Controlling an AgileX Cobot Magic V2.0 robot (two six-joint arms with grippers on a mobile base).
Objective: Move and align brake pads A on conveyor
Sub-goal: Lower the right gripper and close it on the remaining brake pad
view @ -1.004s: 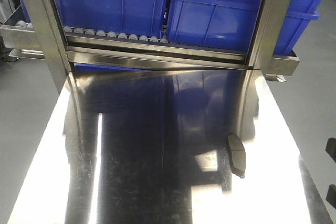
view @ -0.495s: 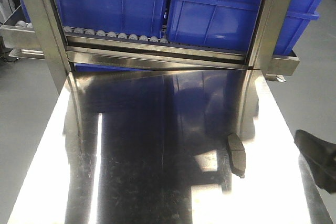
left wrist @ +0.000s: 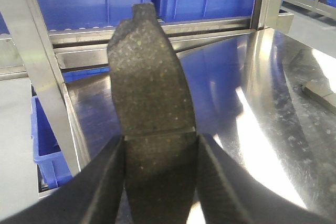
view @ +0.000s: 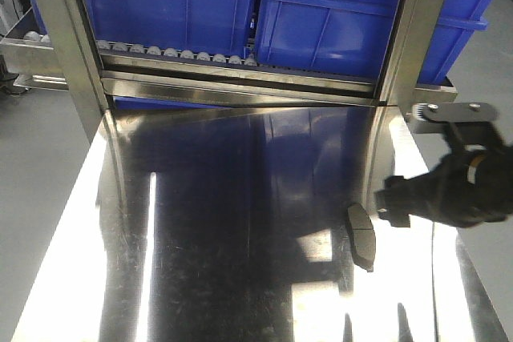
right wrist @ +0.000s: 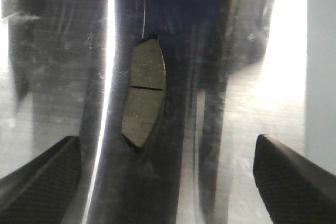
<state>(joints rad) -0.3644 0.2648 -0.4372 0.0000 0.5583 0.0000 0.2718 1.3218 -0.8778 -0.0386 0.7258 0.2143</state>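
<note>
One dark grey brake pad [view: 361,237] lies flat on the shiny steel tabletop [view: 224,270], right of centre. My right gripper [view: 398,201] hovers just to its right and above it. In the right wrist view that brake pad [right wrist: 143,100] lies ahead of the right gripper [right wrist: 165,177], whose fingers [right wrist: 42,177] stand wide apart with nothing between them. My left gripper [left wrist: 160,182] is shut on a second brake pad [left wrist: 149,87], which sticks out upright past the jaws with its groove just above the fingertips. The left gripper is outside the front view. The conveyor is out of view.
Blue bins [view: 168,6] [view: 337,26] sit on a roller rack [view: 176,55] behind the tabletop. Steel frame posts [view: 68,46] [view: 413,38] stand at the back corners. Grey floor [view: 40,158] lies beyond both side edges of the tabletop.
My right arm has come in from the right edge, moving left and down to just beside the pad on the tabletop. That pad has not moved.
</note>
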